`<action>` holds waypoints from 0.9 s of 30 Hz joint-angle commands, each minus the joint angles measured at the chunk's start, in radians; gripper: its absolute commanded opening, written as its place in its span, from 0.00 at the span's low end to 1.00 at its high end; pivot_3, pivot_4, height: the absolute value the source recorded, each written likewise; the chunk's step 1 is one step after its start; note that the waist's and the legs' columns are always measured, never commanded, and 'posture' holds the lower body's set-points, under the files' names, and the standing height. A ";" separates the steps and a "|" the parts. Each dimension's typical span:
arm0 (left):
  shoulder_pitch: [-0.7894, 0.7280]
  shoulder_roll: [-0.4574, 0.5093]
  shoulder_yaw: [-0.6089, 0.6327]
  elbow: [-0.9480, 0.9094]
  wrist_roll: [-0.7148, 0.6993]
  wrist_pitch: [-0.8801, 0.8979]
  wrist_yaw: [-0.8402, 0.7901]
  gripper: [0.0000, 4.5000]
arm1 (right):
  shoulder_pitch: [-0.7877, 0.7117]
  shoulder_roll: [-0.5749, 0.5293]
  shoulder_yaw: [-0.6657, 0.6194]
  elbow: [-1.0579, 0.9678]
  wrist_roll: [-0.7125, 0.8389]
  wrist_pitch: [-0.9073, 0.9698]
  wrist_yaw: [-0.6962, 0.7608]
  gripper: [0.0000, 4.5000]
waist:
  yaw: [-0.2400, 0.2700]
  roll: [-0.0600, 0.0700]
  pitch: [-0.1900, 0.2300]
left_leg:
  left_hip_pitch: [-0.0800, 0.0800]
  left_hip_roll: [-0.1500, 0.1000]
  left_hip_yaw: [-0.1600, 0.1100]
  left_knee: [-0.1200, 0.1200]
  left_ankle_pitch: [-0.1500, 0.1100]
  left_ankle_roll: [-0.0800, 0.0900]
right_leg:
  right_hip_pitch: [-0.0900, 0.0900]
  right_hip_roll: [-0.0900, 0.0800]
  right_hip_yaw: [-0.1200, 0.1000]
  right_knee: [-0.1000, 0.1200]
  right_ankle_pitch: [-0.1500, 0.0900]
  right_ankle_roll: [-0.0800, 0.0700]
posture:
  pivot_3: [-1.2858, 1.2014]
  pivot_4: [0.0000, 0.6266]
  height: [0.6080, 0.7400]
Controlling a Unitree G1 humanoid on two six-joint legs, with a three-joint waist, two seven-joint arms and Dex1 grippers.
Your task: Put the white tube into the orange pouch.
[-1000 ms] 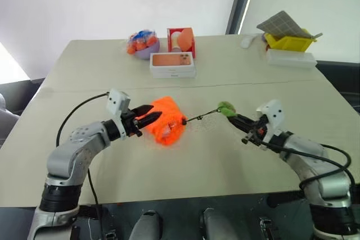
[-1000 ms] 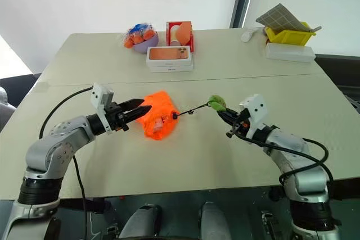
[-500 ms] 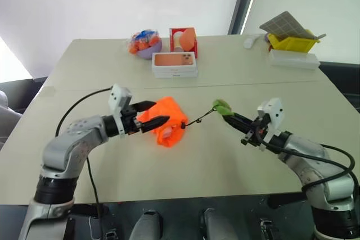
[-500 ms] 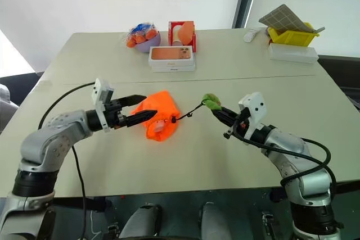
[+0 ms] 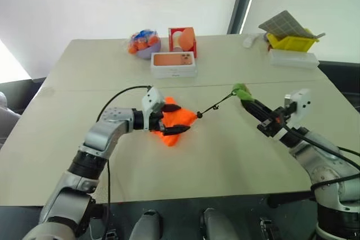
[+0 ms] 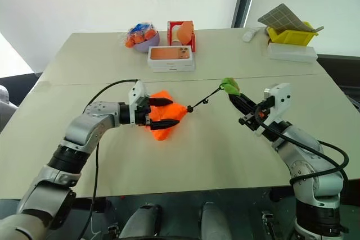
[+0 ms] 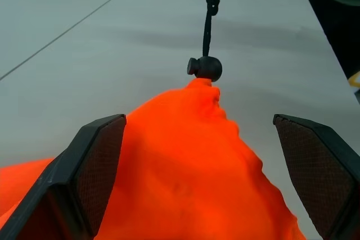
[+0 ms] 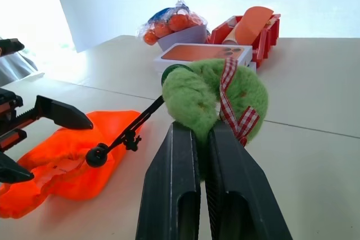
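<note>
The orange pouch [image 5: 173, 136] lies at the middle of the table, its mouth bunched toward a black cord stopper [image 7: 205, 68]. My left gripper [image 5: 181, 118] is open, one finger [image 7: 95, 167] on each side of the pouch without pinching it. A black cord [image 5: 216, 105] runs taut from the pouch up to a green ball [image 8: 211, 96]. My right gripper [image 5: 246, 100] is shut on that ball, raised above the table to the right of the pouch. The white tube is hidden.
At the back stand a white phone box [image 5: 173, 64], a red box [image 5: 183, 39] and a purple bowl of orange items [image 5: 143, 42]. Back right are a yellow bin [image 5: 289, 40], a long white case [image 5: 291, 58] and a small white object [image 5: 247, 40].
My left gripper opened wider and moved right to straddle the pouch. My right gripper rose with the green ball, drawing the cord taut and bunching the pouch's mouth.
</note>
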 commanded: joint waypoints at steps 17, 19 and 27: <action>-0.083 -0.117 -0.072 0.010 0.216 -0.113 0.083 1.00 | -0.006 -0.008 0.000 -0.023 0.040 -0.042 0.009 0.00 | -0.001 0.000 0.000 | 0.001 0.000 0.000 0.000 0.000 0.000 | 0.001 0.000 0.000 0.001 0.000 0.001 | 0.52 0.24 1.00; -0.078 -0.113 -0.086 -0.002 0.239 -0.110 0.093 1.00 | -0.008 -0.008 0.002 -0.020 0.040 -0.043 0.011 0.00 | -0.001 0.000 0.000 | 0.001 0.000 0.000 0.000 0.000 0.000 | 0.000 0.000 0.000 0.001 0.000 0.001 | 0.52 0.24 1.00; -0.050 -0.143 -0.099 -0.053 0.259 -0.062 0.141 1.00 | -0.011 -0.006 0.019 -0.008 0.030 -0.049 0.022 0.00 | 0.000 0.000 0.000 | 0.001 0.000 0.000 0.000 0.000 0.000 | 0.001 0.000 0.000 0.001 0.000 0.001 | 0.52 0.24 1.00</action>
